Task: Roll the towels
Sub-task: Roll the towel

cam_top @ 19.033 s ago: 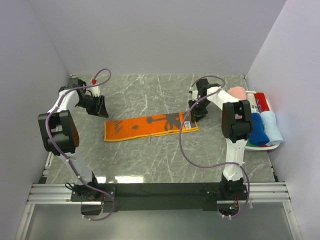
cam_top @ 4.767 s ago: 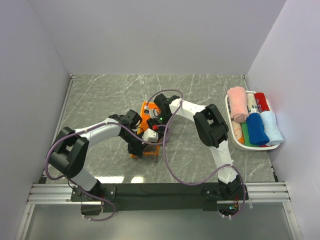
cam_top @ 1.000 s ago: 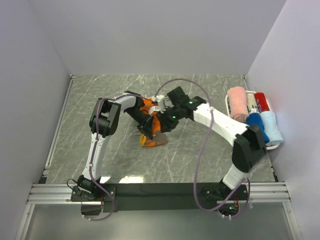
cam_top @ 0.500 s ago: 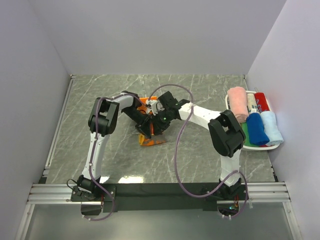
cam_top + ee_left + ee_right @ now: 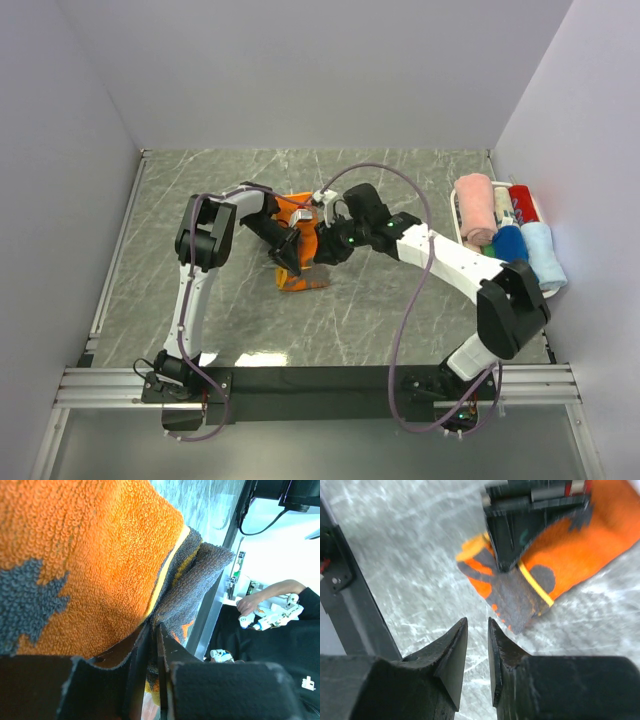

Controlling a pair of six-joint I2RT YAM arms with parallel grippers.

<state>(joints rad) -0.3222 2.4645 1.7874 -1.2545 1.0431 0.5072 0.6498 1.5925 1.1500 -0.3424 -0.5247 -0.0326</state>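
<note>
Our right claw (image 5: 476, 630) has risen, jaws slightly parted, empty; our left claw (image 5: 153, 632) stays clenched on the half-rolled towel (image 5: 308, 240); rolling looks unfinished.

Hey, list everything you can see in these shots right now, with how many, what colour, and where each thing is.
table: one, grey marble, under everything
orange-and-grey towel: one, bunched, middle of the table
basket: one, white, right edge of the table
rolled towels: four clearly seen, pink, red, blue, pale blue, in the basket; a cream one and a green one also show in part
arms: two, white and black, left arm and right arm, both reaching to the table's middle
left claw: one, black, shut on the orange-and-grey towel
right claw: one, black, slightly open, empty, beside that towel
</note>
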